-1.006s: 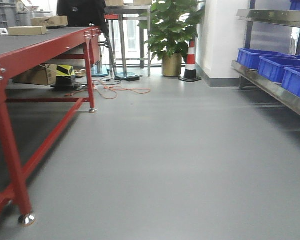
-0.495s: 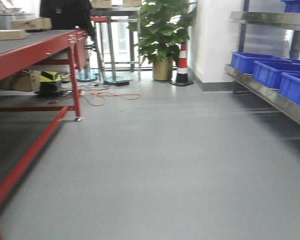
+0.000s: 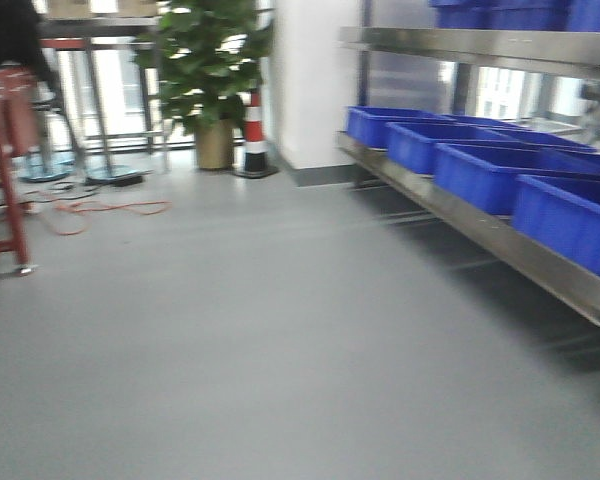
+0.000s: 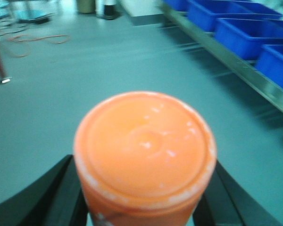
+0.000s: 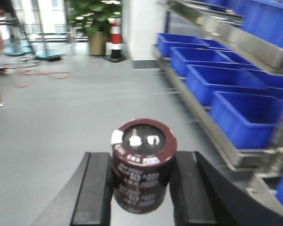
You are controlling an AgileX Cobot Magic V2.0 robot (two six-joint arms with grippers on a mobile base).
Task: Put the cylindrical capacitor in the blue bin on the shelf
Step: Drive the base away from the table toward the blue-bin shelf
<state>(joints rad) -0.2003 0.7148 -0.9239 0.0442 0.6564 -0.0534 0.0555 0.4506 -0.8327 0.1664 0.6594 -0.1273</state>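
Observation:
My right gripper (image 5: 142, 181) is shut on the cylindrical capacitor (image 5: 142, 165), a dark brown can with white print and two metal terminals on top, held upright over the grey floor. My left gripper (image 4: 144, 188) is shut on an orange round-topped container (image 4: 145, 150). The stainless steel shelf (image 3: 480, 228) stands at the right, its low tier holding a row of blue bins (image 3: 485, 172); the bins also show in the right wrist view (image 5: 217, 80) and the left wrist view (image 4: 247, 35). Neither gripper shows in the front view.
A potted plant (image 3: 208, 75) and an orange-white traffic cone (image 3: 253, 135) stand by the white wall at the back. A red table leg (image 3: 10, 170) and orange cables (image 3: 90, 212) lie at the left. Grey floor (image 3: 260, 340) lies ahead.
The view has swung to the right: the red table has slid out to the left edge, and the shelf with blue bins now fills the right side and looks closer.

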